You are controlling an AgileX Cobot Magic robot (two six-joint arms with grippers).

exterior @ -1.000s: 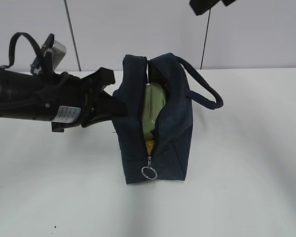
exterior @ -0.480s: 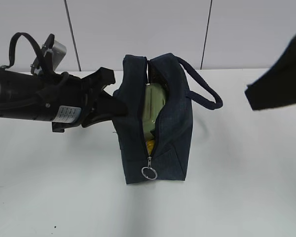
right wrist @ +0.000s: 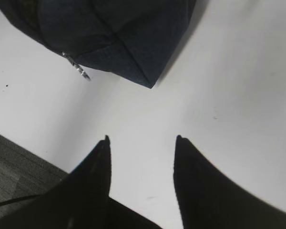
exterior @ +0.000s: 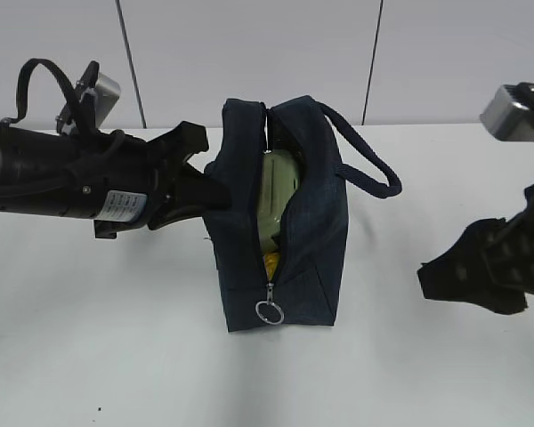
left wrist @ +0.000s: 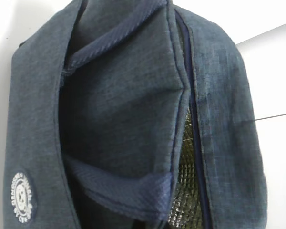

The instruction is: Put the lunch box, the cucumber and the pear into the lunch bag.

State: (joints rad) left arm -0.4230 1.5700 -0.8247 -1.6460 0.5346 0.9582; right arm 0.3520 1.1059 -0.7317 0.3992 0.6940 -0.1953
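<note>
Bag [exterior: 285, 222] stands on the table [exterior: 116, 356], box [exterior: 279, 200] and something yellow [exterior: 271, 261] inside; my left gripper [exterior: 209, 191] pinches its side, my right gripper [right wrist: 142, 139] hangs apart, unclenched, empty.

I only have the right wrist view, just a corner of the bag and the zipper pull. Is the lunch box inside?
Observer: Yes. The exterior view shows the lunch box standing inside the lunch bag, seen through the open zipper.
Operator: And the pear?
Observer: A yellow patch shows beneath the box; I cannot tell more.
Operator: What is the left arm doing?
Observer: The left gripper has its jaws closed on the bag's left side wall.
</note>
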